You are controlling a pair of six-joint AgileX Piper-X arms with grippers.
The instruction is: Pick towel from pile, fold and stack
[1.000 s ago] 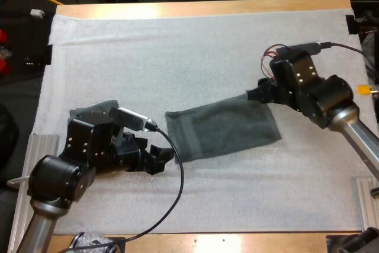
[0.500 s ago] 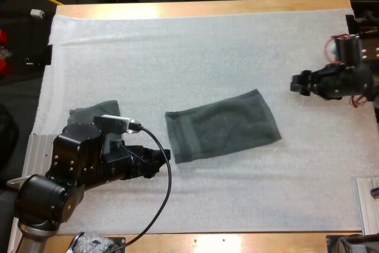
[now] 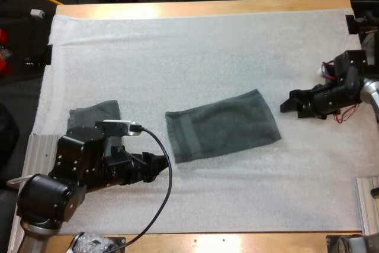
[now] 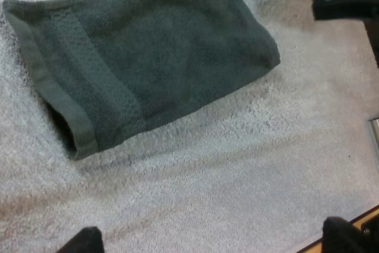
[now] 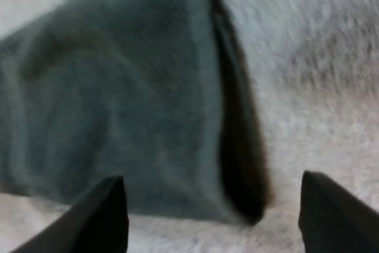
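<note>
left gripper (image 3: 161,162) and right gripper (image 3: 286,105) gape empty, folded towel (image 3: 222,125) between them.

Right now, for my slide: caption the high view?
Folded towel between open left gripper and open right gripper; second towel near the left arm.

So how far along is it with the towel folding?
One towel lies folded flat on the mat, so folding looks only partly done. Nothing is in hand: left gripper and right gripper stand open, clear of it. Left to do: another fold, then stacking, probably onto the other towel near the left gripper.
</note>
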